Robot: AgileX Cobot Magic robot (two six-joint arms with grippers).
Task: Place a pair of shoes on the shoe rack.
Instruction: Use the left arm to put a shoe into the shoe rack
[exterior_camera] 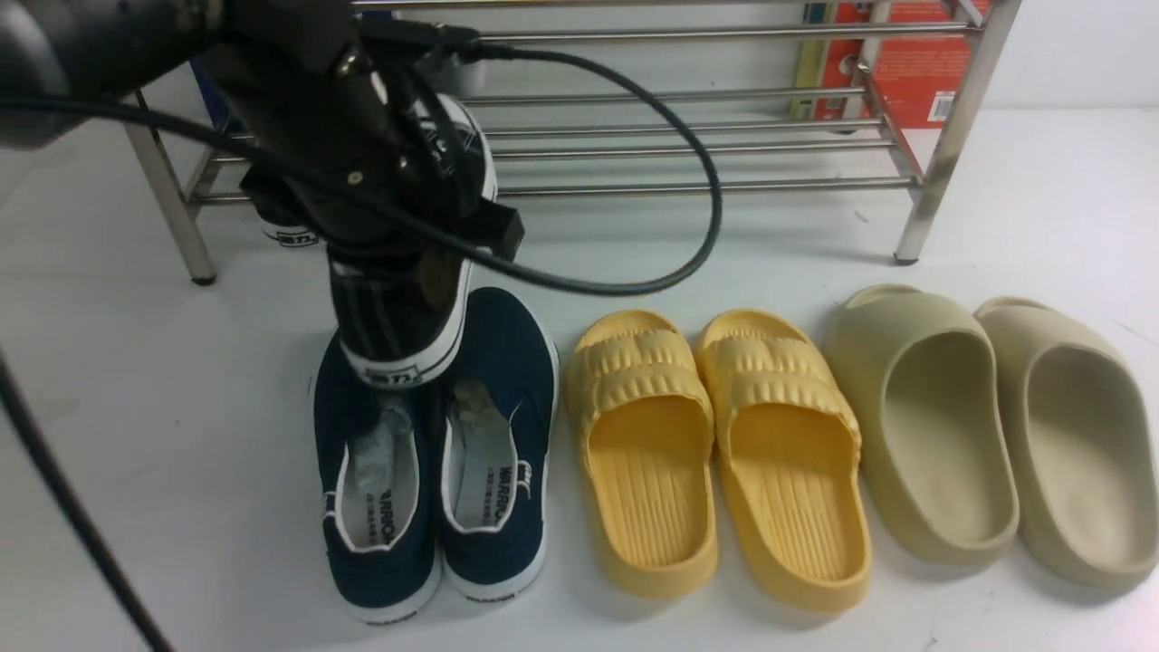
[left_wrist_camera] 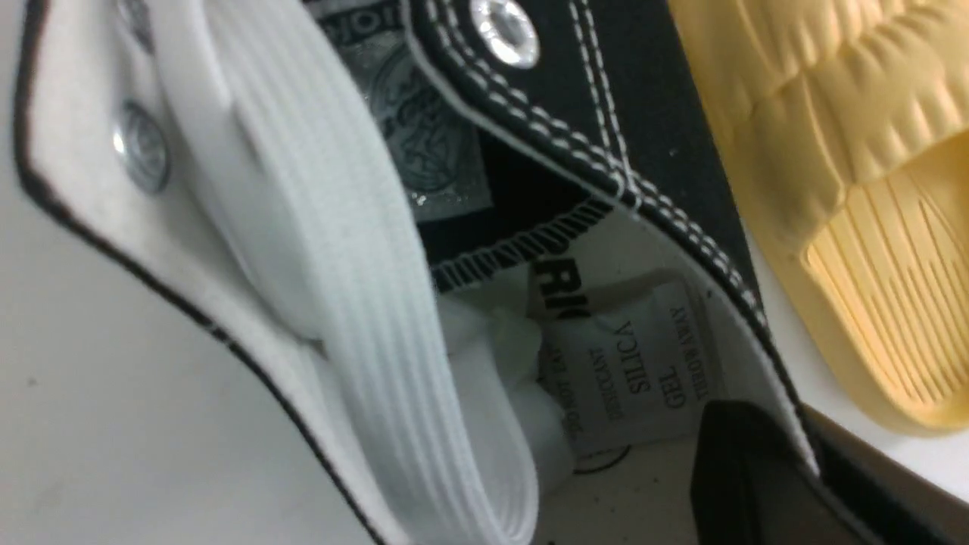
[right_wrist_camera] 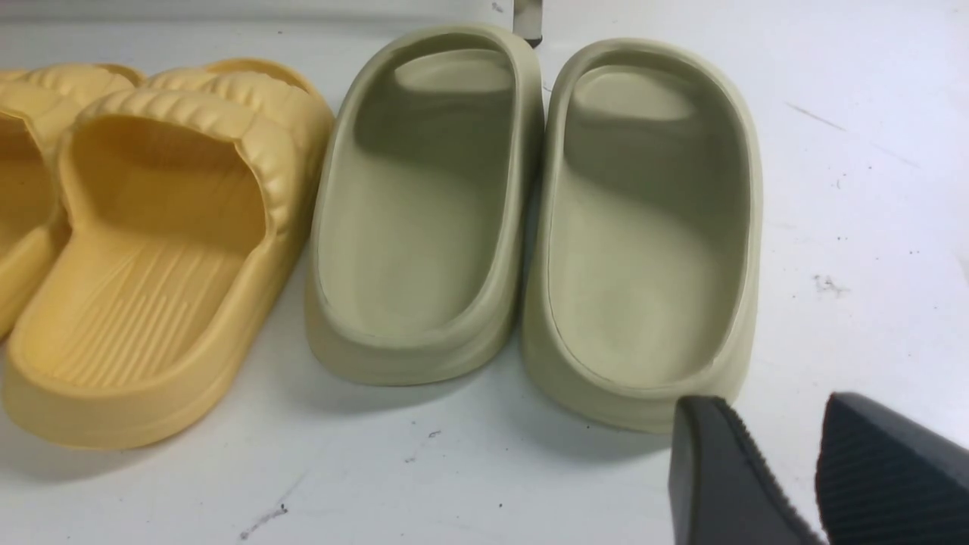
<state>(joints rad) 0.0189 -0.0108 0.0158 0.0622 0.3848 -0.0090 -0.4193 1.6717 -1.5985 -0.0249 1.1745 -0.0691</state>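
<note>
My left gripper (left_wrist_camera: 802, 469) is shut on the side wall of one black canvas sneaker (exterior_camera: 407, 349), one finger inside the collar and one outside. The sneaker hangs above the navy slip-ons, heel toward me and white toe pointing at the shoe rack (exterior_camera: 706, 186). Its white lace (left_wrist_camera: 356, 257), silver eyelets and a silica gel packet (left_wrist_camera: 643, 371) fill the left wrist view. The other sneaker's heel (exterior_camera: 285, 234) shows at the rack's left end, mostly hidden behind my left arm. My right gripper (right_wrist_camera: 772, 405) stands open above the white floor, near a beige slide.
A pair of navy slip-ons (exterior_camera: 435, 471) stands in front of the rack, below the held sneaker. To their right come yellow slides (exterior_camera: 715, 453), then beige slides (exterior_camera: 987, 435). A red box (exterior_camera: 905, 72) stands behind the rack. A black cable (exterior_camera: 697, 163) loops from my left arm.
</note>
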